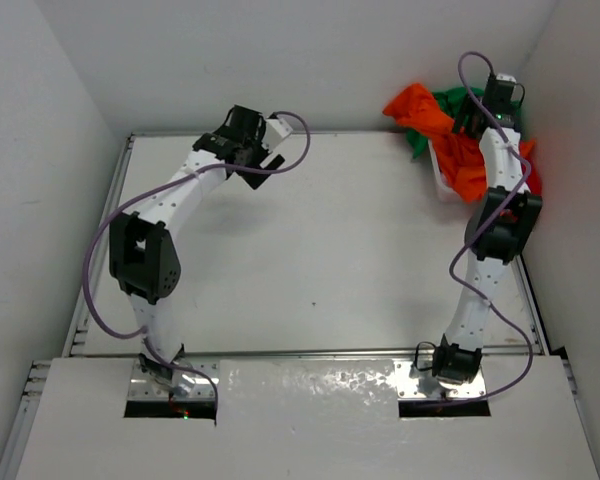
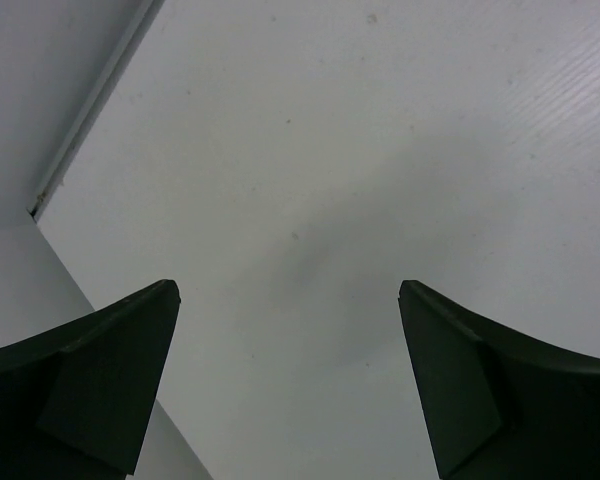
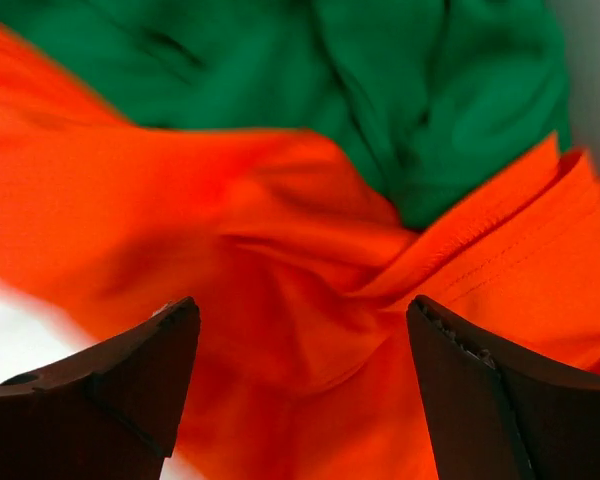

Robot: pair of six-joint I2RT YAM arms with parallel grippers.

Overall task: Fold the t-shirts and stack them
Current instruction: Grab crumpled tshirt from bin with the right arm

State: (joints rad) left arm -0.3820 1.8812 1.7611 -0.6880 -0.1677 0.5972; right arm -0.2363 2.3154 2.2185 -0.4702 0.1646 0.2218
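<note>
Left arm: reaching over the far-left part of the bench [image 1: 330,250]. The left fingers [image 2: 100,380] are spread wide over bare white surface, nothing between them. The bench's edge rail and the side wall show at the upper left of the wrist view.

Right arm: stretched to the far-right corner, over the heap of t-shirts. The right fingers [image 3: 500,400] are also spread apart. Orange cloth fills the gap beneath them; I cannot tell whether the tips touch it.

T-shirts: all bunched in the far-right corner, unfolded.
- orange shirt [image 1: 418,106] on top, spilling left
- green shirt [image 1: 448,98] behind it against the back wall
- red shirt [image 1: 536,178] at the right wall, partly hidden by the arm

In the right wrist view the green shirt lies beyond the orange one, touching it.
</note>
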